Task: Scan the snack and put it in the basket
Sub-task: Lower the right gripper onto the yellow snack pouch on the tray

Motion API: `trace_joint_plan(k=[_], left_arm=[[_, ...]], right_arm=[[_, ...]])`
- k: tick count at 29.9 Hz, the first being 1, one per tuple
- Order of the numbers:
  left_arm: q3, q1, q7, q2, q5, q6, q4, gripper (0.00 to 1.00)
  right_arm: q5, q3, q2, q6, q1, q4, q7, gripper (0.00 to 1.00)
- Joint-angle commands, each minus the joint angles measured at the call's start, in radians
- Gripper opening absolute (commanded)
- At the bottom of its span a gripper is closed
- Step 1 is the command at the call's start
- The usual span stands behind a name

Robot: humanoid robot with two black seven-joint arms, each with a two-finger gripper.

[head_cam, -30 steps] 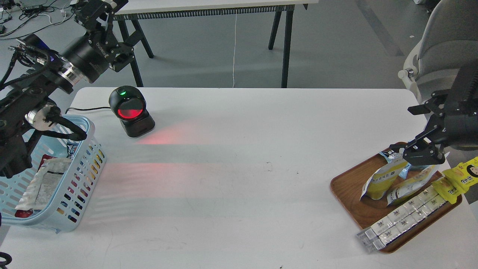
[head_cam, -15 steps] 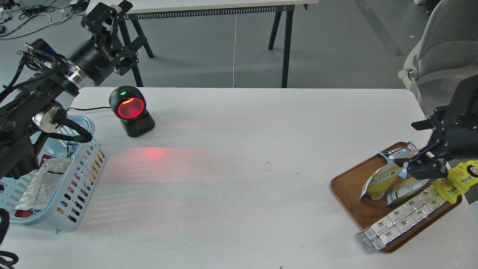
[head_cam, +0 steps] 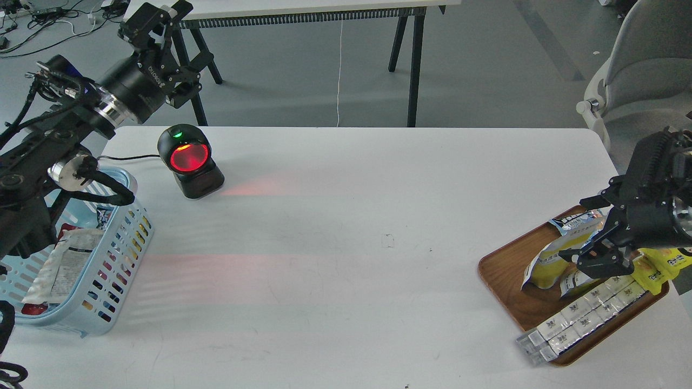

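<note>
Snack [head_cam: 547, 265], a yellow pouch, leans in the wooden tray [head_cam: 505, 281]; looks light, crinkly, slippery, so grab the flat top band. Right gripper [head_cam: 597, 258] fingers spread just above it.

— Can any writing be read?
— Only white lettering on my left arm's wrist housing [head_cam: 141, 81], upside down; it looks like "ROBOTIQ".
— And the snack [head_cam: 547, 263]?
— Its dark print is too small to read.

On the white desk [head_cam: 346, 227], the right gripper [head_cam: 597, 260] hangs over the snack [head_cam: 546, 265] in the wooden tray [head_cam: 503, 275]; the basket [head_cam: 116, 243] sits far left.
</note>
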Motion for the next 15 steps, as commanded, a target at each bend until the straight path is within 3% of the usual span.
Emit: trace_joint_plan(k=[1,15], left_arm=[[0.000,0.002,0.000,0.003,0.000,0.000,0.000,1.00],[0.000,0.003,0.000,-0.002,0.000,0.000,0.022,1.00]], right_arm=[[0.000,-0.001,0.033,0.000,0.000,-0.022,0.000,1.00],[0.000,-0.003,0.044,0.000,-0.041,-0.062,0.000,1.00]])
